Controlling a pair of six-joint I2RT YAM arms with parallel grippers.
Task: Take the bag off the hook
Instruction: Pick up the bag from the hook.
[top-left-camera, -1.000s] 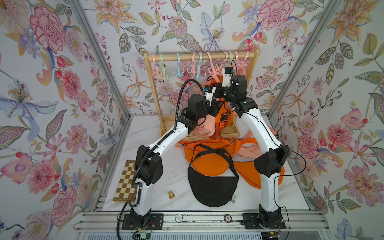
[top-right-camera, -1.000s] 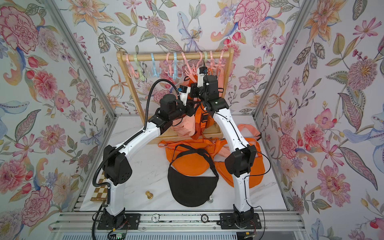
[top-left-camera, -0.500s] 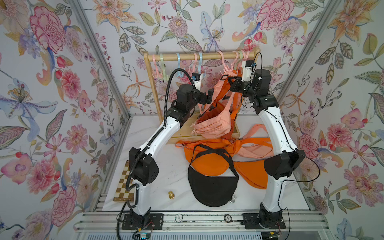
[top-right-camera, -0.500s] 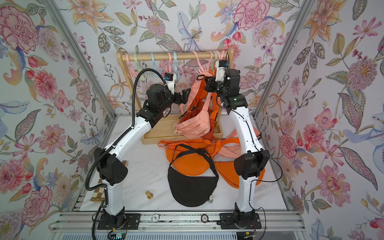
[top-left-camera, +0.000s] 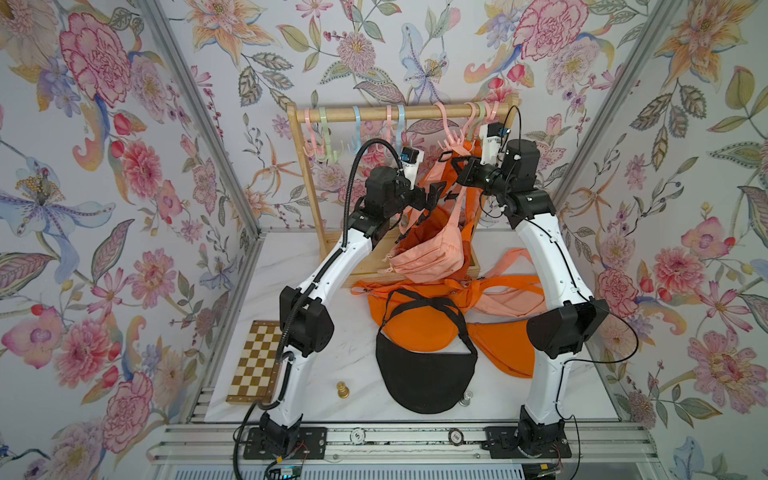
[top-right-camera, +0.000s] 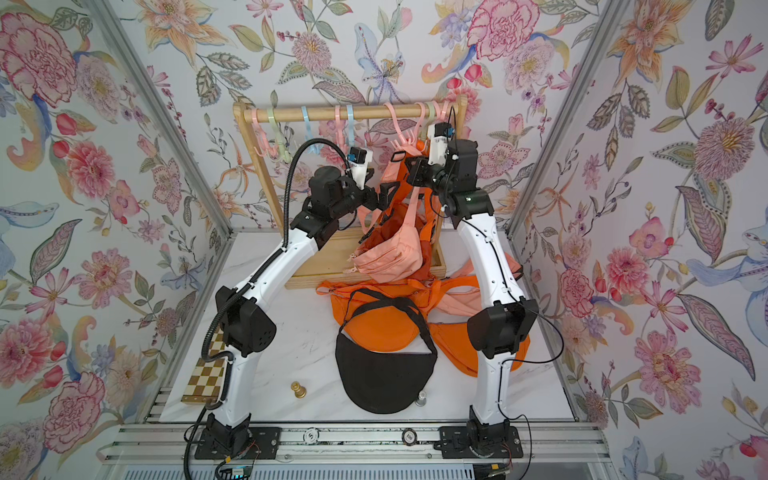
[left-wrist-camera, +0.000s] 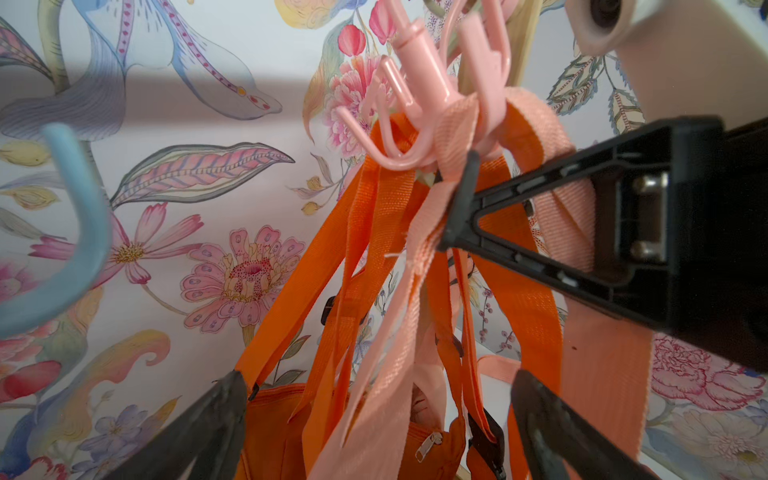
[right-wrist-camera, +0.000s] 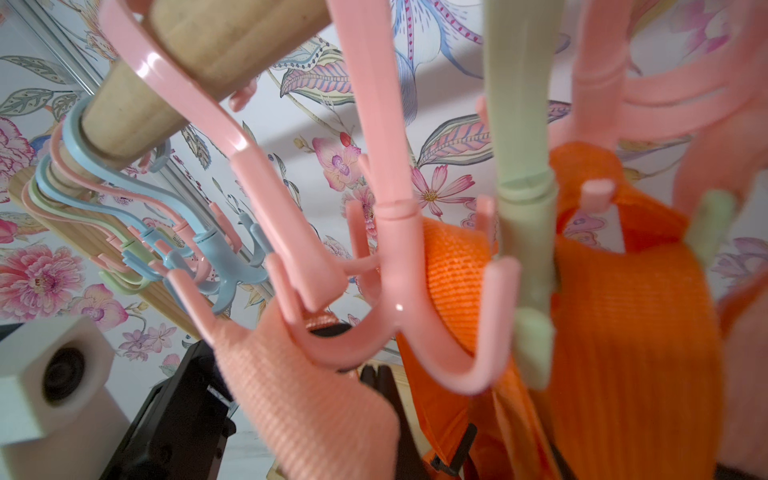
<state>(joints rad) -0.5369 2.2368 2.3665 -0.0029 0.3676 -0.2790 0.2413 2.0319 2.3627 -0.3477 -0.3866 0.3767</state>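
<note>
Both arms had risen a little, up near the wooden rail (top-left-camera: 374, 113), and the left claw (top-left-camera: 432, 197) had sprung wide, gripping nothing, just beside the straps. The right claw (top-left-camera: 457, 166) stayed clenched on the peach strap (left-wrist-camera: 453, 129) just under the pink hook (left-wrist-camera: 409, 108). The peach bag (top-left-camera: 432, 255) hung from that hook, its pouch dangling over the rack base (top-right-camera: 320, 270), behind the other bags (top-left-camera: 419, 332) lying on the tabletop (top-left-camera: 353, 353).

To do this well, I judged, the strap should rise straight over the prong's upturned tip and then draw away, leaving the orange straps (left-wrist-camera: 365, 232) behind.

The right wrist view showed the strap seated in the prong's crook. The left wrist view showed the pinch itself. Only the top views showed the pouch.
</note>
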